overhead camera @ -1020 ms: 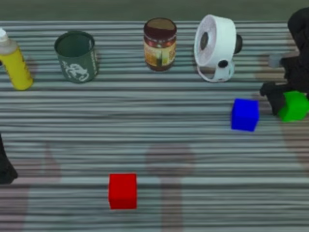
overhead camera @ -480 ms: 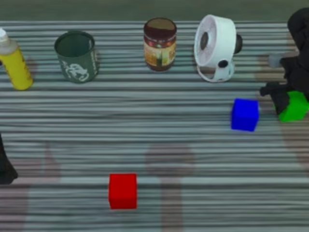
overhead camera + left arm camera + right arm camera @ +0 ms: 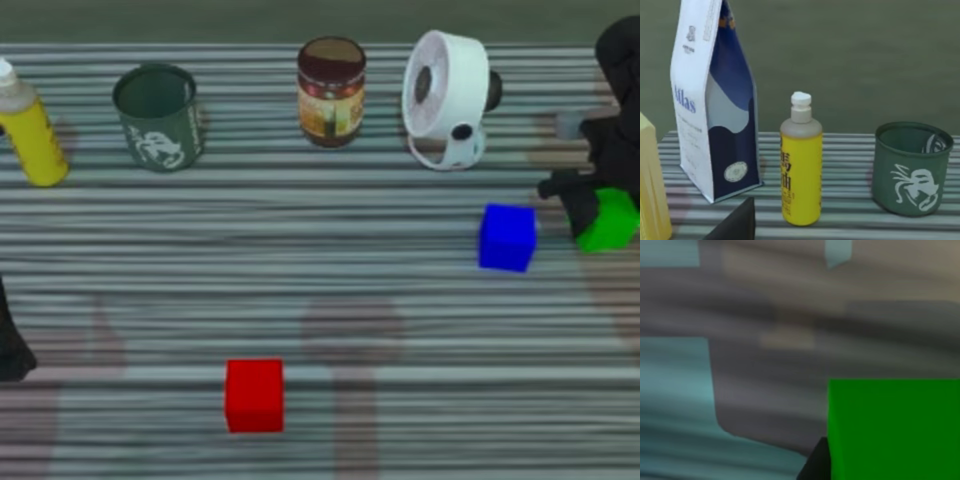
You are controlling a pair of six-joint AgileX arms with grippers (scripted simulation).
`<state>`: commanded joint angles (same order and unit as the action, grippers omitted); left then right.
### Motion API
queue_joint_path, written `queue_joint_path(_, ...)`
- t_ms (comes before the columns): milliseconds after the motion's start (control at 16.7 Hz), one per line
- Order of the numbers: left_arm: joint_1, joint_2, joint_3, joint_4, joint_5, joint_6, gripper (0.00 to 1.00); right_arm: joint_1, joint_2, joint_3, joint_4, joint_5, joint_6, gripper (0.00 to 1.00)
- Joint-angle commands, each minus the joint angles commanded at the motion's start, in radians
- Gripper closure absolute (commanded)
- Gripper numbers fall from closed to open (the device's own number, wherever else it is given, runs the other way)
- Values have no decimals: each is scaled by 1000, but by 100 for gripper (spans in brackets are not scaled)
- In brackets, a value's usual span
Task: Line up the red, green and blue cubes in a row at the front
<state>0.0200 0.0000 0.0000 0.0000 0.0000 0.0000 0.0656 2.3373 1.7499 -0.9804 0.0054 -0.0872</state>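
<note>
A: Position of the right claw?

B: It is found at the worktop's right edge, closed around the green cube. In the right wrist view the green cube fills the near corner, with a dark finger pressed against its side.

A: The other cubes?

B: The blue cube is seen just to the left of that claw, apart from it. The red cube is placed far to its left, nearer the front edge.

A: The left claw?

B: Parked at the left edge; whether it is open or closed cannot be told.

A: Other items?

B: A fan is noted behind and to the left of the right claw, then a jar, a mug and a yellow bottle farther left. A pouch is recorded in the left wrist view only.
</note>
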Motion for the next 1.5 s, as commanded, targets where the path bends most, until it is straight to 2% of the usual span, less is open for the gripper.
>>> queue_joint_path(480,0,0,0,0,0,0,0,8,-66,156,-225,-1,-1,100)
queue_joint_path(780,0,0,0,0,0,0,0,5,-66,159,-229,-1,2,100)
queue_joint_path(900,0,0,0,0,0,0,0,37,-72,152,-228,-1,37,100)
queue_joint_path(1140,0,0,0,0,0,0,0,209,-106,107,-225,-1,231,100)
queue_joint_path(1500,0,0,0,0,0,0,0,599,-208,-35,-209,-7,741,100)
